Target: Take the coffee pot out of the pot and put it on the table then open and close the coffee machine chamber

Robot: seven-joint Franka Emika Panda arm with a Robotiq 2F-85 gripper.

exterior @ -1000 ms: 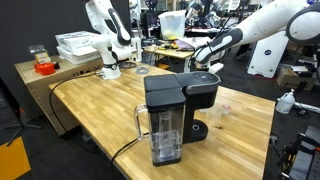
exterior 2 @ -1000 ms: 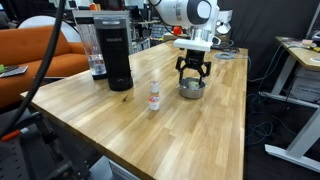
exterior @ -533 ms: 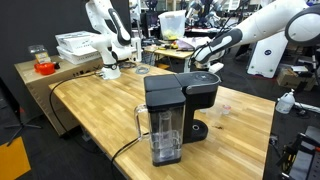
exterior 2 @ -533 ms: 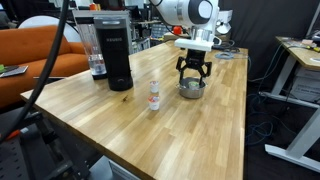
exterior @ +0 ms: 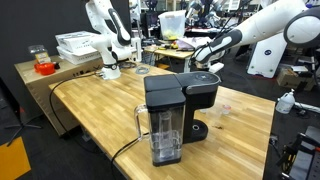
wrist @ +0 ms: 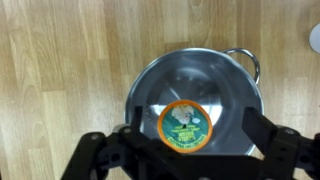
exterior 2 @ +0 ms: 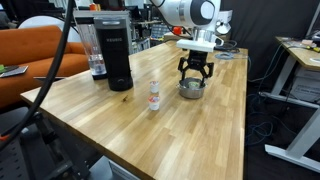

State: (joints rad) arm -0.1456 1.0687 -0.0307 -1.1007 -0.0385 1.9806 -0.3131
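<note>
Gripper (exterior 2: 194, 78) hangs w/ jaws wide, directly over steel pot (wrist: 150, 80) on table (wrist: 60, 50). Coffee pod (wrist: 185, 123) lies inside pot, not gripped.

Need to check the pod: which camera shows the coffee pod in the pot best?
The wrist view: it looks down into the metal pot and shows the coffee pod whole, label up. An exterior view shows the metal pot under the gripper; the pod is only small inside it.

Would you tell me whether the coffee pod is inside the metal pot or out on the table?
Inside: the wrist view shows the coffee pod on the floor of the metal pot, label up, within its rim.
</note>
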